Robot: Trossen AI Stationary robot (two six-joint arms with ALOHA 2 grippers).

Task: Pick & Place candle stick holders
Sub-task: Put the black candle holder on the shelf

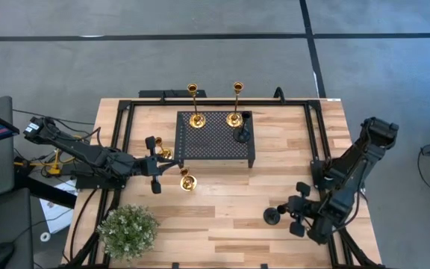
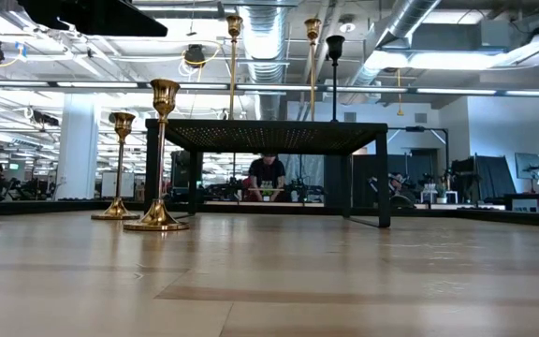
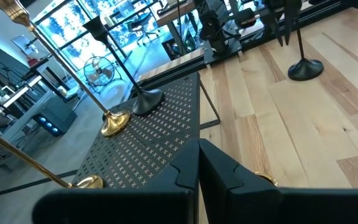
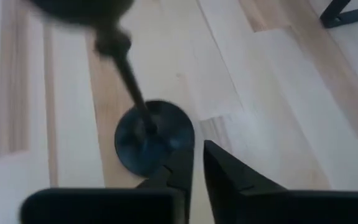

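While the black perforated stand (image 1: 215, 137) sits toward the far middle of the wooden surface (image 1: 222, 209), it carries three of the candle stick holders: a tall gold one (image 1: 195, 118) at its far left corner, a second tall gold one (image 1: 235, 117) to the right of it, and a black one (image 1: 242, 134) just beside that, near the stand's right edge. On the surface, off the stand's left side, stand two shorter gold holders, one (image 1: 162, 152) close by the stand's left edge and one (image 1: 187, 180) a little nearer the front. The left gripper (image 1: 154, 164) is held up above the level of these two, its jaws shut and empty, with a sliver of gold base showing past its fingertips in the left wrist view. The other black holder (image 1: 273, 217) stands on bare wood toward the front right. The right gripper (image 1: 294, 216) is just beside it, its jaws a narrow gap apart with their tips well above the round black base (image 4: 153, 138). A green potted plant (image 1: 128, 231) sits at the front left corner.
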